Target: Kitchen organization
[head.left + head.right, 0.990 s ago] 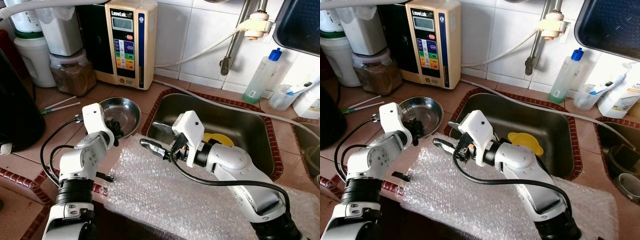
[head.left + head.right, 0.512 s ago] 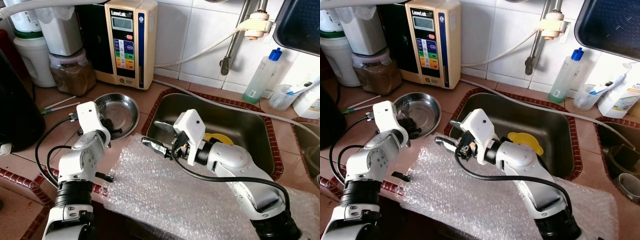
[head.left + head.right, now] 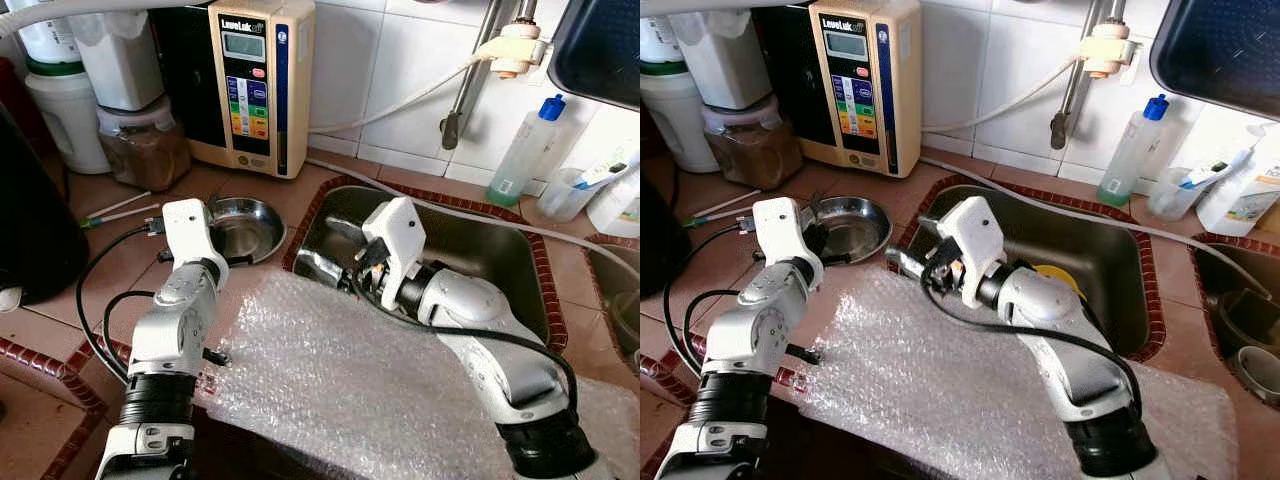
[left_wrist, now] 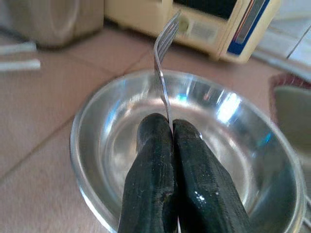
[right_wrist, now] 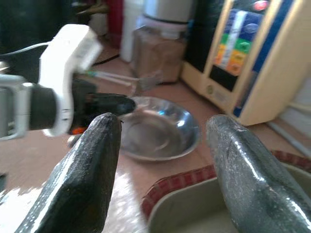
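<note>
In the left eye view, the left gripper [image 3: 232, 258] reaches over the near rim of a shallow steel bowl [image 3: 250, 226] on the tiled counter [image 3: 120, 262], while the right gripper [image 3: 318, 268] hangs at the left edge of the sink [image 3: 480, 262], at about 3 o'clock from the bowl. A sheet of bubble wrap [image 3: 340, 390] covers the counter's front edge, at 6 o'clock from both grippers. A jar of brown powder [image 3: 144, 148] stands at 10 o'clock from the bowl, beside a beige water machine [image 3: 256, 85]. In the right eye view, a yellow item [image 3: 1055, 274] lies inside the sink behind the right arm, and a soap bottle [image 3: 1131, 146] with a blue cap stands at 1 o'clock from the basin. In the left wrist view, the black fingers [image 4: 150, 184] are pressed together, pinching a fork [image 4: 163, 73] by its handle, tines raised over the bowl, which holds nothing else. In the right wrist view, the right fingers [image 5: 85, 179] are spread apart, holding nothing, facing the bowl and the left gripper.
</note>
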Motion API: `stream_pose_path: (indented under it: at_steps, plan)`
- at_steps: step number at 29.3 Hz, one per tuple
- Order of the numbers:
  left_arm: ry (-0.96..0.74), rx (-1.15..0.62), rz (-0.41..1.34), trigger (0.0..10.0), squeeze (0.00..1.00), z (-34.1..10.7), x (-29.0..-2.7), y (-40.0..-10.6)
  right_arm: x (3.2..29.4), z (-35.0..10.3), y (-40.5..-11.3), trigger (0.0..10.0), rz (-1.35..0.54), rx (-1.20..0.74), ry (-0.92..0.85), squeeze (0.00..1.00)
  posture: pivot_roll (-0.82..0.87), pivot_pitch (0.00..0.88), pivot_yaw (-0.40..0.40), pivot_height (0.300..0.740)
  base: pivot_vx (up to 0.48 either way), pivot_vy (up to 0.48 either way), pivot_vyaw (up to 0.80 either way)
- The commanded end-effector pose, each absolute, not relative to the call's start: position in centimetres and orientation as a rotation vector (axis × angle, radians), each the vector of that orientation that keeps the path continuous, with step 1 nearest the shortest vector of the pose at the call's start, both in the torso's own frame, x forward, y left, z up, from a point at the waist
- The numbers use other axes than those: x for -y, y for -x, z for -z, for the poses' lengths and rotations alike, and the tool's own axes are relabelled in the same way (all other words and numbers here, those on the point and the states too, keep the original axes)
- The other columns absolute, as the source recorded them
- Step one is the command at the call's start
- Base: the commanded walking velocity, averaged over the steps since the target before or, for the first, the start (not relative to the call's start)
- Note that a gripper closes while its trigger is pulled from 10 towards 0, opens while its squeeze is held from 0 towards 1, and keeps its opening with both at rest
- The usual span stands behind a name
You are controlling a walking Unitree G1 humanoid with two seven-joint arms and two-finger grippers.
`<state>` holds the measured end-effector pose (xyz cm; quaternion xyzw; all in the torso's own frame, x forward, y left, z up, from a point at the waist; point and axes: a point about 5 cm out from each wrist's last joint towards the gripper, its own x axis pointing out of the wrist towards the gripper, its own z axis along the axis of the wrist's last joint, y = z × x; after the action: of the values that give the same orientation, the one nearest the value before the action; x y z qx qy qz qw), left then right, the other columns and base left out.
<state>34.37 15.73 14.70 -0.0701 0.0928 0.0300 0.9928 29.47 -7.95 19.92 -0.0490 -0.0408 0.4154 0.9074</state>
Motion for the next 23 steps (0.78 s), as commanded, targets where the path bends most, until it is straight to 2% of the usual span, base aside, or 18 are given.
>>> stream_pose_path:
  at_steps: [1,5,9,11,18,21,23]
  plan:
    - [0.115,-0.132,-0.040,0.0,0.00,-15.8,-15.2,-34.5,8.6,-20.7,-30.1,10.0,-0.806,0.112,0.077,0.00,0.04,0.000,-0.029,0.740,0.000,0.000,0.00]
    - [0.141,0.030,0.111,0.0,0.00,-18.0,-12.9,-34.5,9.6,-21.7,-31.2,10.0,-0.690,0.132,-0.097,0.00,0.04,0.000,-0.029,0.740,0.000,0.000,0.00]
    - [0.182,0.133,0.383,0.0,0.00,-19.4,-9.4,-33.4,10.7,-22.9,-32.2,10.0,-0.624,0.145,-0.349,0.00,0.03,0.000,-0.031,0.740,0.000,0.000,0.00]
    - [0.182,0.133,0.383,0.0,0.00,-19.4,-9.4,-33.4,10.7,-22.9,-32.2,10.0,-0.624,0.145,-0.349,0.00,0.03,0.000,-0.031,0.740,0.000,0.000,0.00]
    - [0.276,0.201,0.662,0.0,0.00,-20.3,-5.8,-31.4,11.3,-22.7,-32.7,10.0,-0.584,0.109,-0.444,0.00,0.03,0.000,-0.030,0.740,0.000,0.000,0.00]
    - [0.293,0.210,0.688,0.0,0.00,-20.4,-5.5,-31.2,11.4,-22.6,-32.7,10.0,-0.576,0.095,-0.458,0.00,0.03,0.000,-0.030,0.740,0.000,0.000,0.00]
    - [0.362,0.219,0.746,0.0,0.00,-20.8,-5.1,-30.8,11.4,-22.4,-32.8,10.0,-0.572,0.083,-0.480,0.00,0.03,0.000,-0.030,0.740,0.000,0.000,0.00]
